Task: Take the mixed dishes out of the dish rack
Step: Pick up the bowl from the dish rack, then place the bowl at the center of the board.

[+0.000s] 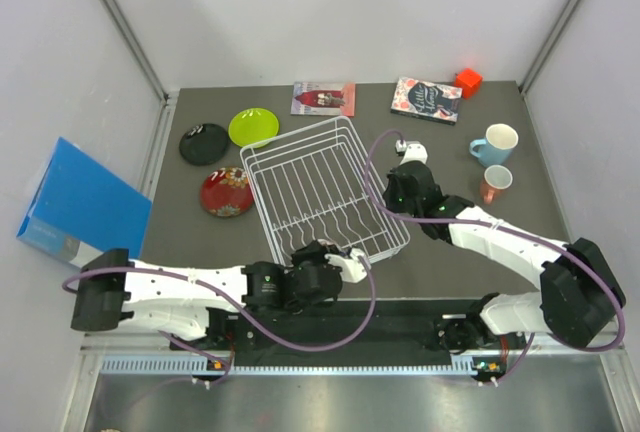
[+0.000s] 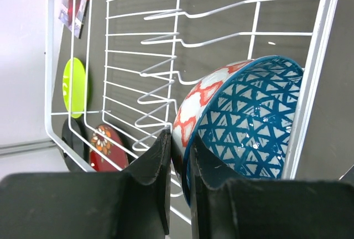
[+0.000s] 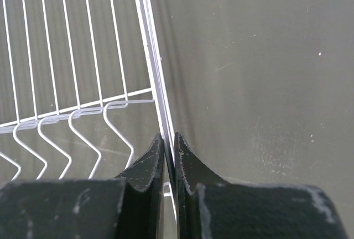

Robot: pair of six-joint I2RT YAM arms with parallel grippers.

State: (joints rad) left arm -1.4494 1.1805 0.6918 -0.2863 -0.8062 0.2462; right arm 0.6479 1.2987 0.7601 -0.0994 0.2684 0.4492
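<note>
The white wire dish rack [image 1: 297, 134] lies mid-table. A blue-patterned bowl [image 2: 249, 117] with a red-and-white outside stands on edge at its near side. My left gripper [image 2: 180, 145] is shut on that bowl's rim, one finger inside and one outside; from above it [image 1: 345, 260] covers the bowl. My right gripper [image 3: 170, 142] is shut on the rack's right rim wire [image 3: 146, 29], seen from above at the rack's right side [image 1: 388, 195]. On the table left of the rack lie the lime green plate [image 1: 253, 127], black plate [image 1: 204, 142] and red patterned plate [image 1: 227, 192]. The light blue mug [image 1: 495, 144] and salmon-pink cup [image 1: 495, 182] stand to the right.
Two books [image 1: 323, 98] [image 1: 427, 99] and a red block [image 1: 467, 81] lie along the far edge. A blue box [image 1: 85, 202] leans off the table's left side. Grey walls close in the table on the left, back and right.
</note>
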